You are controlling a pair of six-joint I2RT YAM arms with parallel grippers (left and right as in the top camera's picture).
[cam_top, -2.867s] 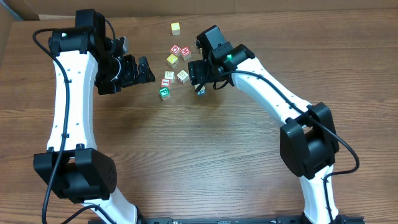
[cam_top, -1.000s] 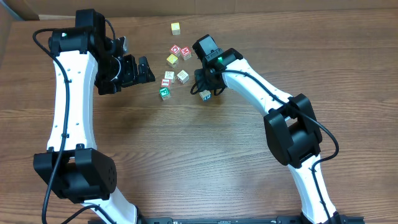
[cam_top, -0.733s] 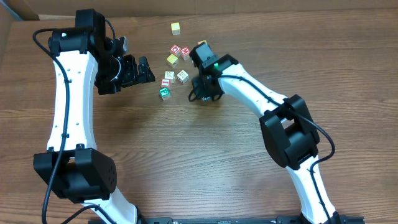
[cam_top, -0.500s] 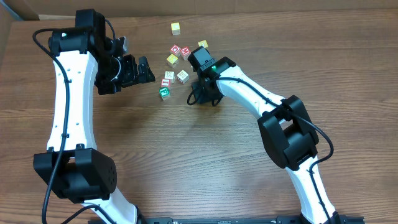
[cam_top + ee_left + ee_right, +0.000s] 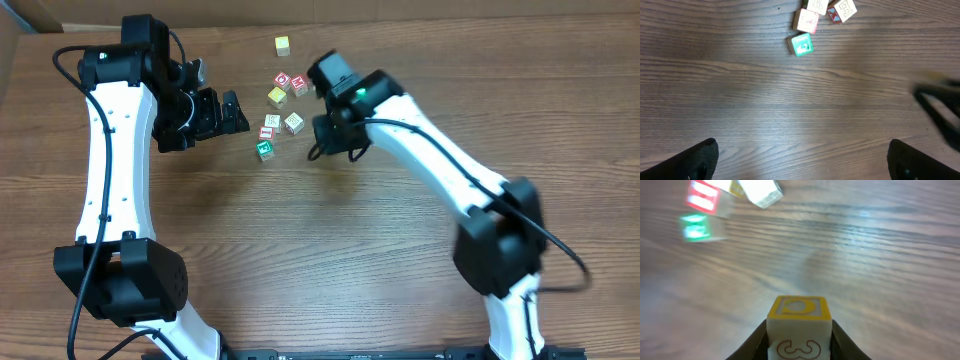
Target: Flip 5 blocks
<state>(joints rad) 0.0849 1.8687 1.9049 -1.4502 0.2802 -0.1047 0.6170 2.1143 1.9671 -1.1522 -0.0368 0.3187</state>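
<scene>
The right tool (image 5: 799, 330) pinches a yellow-topped block (image 5: 799, 314), apparently lifted off the counter (image 5: 880, 255); the left tool (image 5: 802, 161) gapes wide; the other blocks (image 5: 266, 132) lie clustered between both arms.

We see bare brown wooden table (image 5: 330, 260) between the arms; farther back, small wooden alphabet cubes (image 5: 270, 122) crowd the gap between left gripper (image 5: 238, 112) and right gripper (image 5: 333, 150), which clamps a yellow-topped cube (image 5: 799, 325).
</scene>
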